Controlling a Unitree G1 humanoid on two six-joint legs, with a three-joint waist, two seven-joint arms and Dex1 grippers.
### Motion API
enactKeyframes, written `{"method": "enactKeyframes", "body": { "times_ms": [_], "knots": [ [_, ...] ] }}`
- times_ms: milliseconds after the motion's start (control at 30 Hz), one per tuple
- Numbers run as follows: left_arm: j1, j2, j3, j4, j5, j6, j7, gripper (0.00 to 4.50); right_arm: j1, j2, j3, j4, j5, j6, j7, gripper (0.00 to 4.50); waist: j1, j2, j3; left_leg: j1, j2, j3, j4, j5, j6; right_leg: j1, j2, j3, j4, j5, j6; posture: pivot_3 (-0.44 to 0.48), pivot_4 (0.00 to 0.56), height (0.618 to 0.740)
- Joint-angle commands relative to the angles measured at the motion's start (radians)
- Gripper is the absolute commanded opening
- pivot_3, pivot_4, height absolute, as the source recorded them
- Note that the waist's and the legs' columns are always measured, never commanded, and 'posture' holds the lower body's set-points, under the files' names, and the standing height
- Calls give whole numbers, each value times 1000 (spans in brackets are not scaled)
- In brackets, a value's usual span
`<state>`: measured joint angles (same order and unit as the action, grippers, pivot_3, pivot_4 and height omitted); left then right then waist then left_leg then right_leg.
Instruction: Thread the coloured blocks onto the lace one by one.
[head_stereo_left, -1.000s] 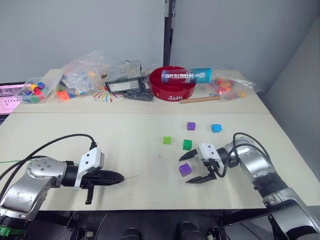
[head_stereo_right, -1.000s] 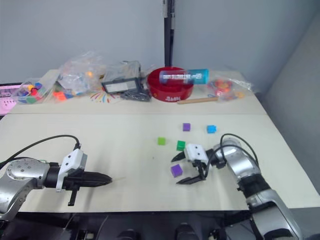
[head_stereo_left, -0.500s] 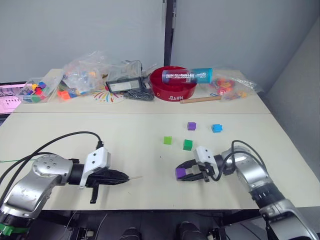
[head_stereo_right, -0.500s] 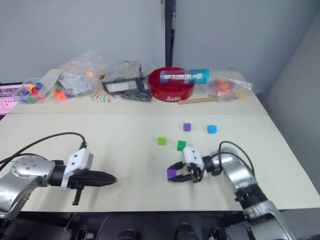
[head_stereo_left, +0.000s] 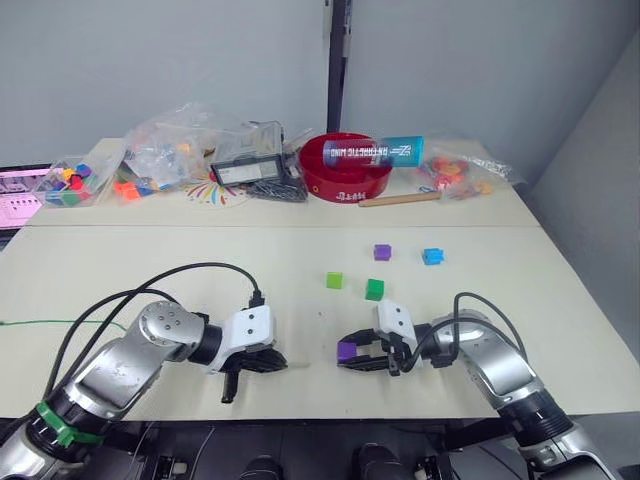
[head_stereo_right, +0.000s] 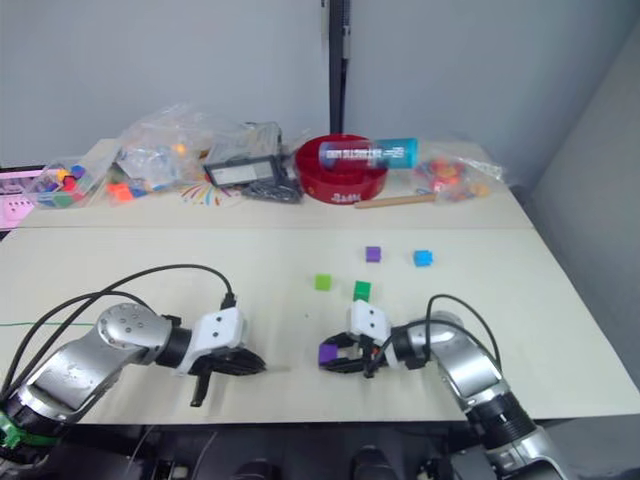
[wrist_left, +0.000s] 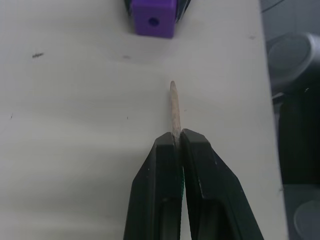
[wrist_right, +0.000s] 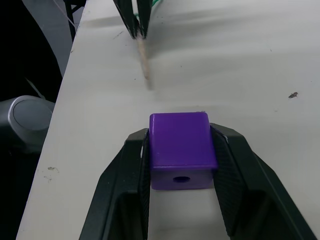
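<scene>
left gripper pinches stiff pale lace tip | right gripper clamps smooth purple cube

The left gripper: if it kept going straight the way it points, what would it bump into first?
Probably the purple cube held in the right gripper. The left gripper pinches the lace tip, which aims roughly at the cube's hole, so the tip would arrive first.

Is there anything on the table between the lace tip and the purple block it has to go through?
Nothing visible. The left gripper pinches the lace with its pale tip pointing at the purple block, which the right gripper holds with its hole facing the tip. Bare table lies between them; the other blocks sit farther back.
</scene>
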<state>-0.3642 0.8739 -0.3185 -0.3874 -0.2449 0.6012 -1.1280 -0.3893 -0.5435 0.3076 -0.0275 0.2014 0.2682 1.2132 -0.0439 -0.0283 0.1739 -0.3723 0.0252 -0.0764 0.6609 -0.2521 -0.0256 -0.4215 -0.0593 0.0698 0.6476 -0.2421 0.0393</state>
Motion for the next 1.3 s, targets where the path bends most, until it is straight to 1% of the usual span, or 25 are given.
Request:
{"method": "enactKeyframes", "body": {
  "times_ms": [33, 167, 333, 600, 1033, 1300],
  "knots": [
    [-55, -22, -29, -15, 33, 33, 22, 0, -5, 4, 16, -24, -13, -1, -15, 1181, -2, 0, 0, 0, 0, 0, 0, 0, 0, 0, 0, 0, 0, 0, 0, 0, 150, 731],
    [-75, -36, -45, -26, 45, 54, 34, 0, -5, 12, 28, -42, -14, 6, -24, 1181, -7, 0, 0, 0, 0, 0, 0, 0, 0, 0, 1, 0, 1, 0, 0, 0, 150, 731],
    [-70, -42, -47, -32, 55, 42, 37, 0, -11, 22, 39, -48, -19, 13, -35, 1181, -10, 0, 0, 1, 0, 0, 0, 0, 0, 0, 1, 0, 1, 0, 0, 0, 150, 731],
    [-86, -85, -73, -6, 81, 7, 42, 0, -17, 37, 48, -52, -21, 24, -43, 1181, -22, 0, 0, 1, 1, 0, 0, 0, 0, 0, 1, 0, 1, 0, 0, 0, 150, 731],
    [-123, -151, -99, 35, 120, -19, 33, 0, -12, 46, 55, -79, -10, 41, -47, 1181, -20, 0, 0, 1, 1, 0, 0, 0, 0, 0, 1, 0, 1, 0, 0, 0, 150, 731],
    [-146, -160, -104, 29, 117, -23, 4, 0, -19, 52, 56, -70, -22, 56, -62, 1181, -17, 0, 0, 0, 1, -1, 0, 0, 0, -1, 1, 0, 1, 0, 0, 0, 150, 731]
  ]
}}
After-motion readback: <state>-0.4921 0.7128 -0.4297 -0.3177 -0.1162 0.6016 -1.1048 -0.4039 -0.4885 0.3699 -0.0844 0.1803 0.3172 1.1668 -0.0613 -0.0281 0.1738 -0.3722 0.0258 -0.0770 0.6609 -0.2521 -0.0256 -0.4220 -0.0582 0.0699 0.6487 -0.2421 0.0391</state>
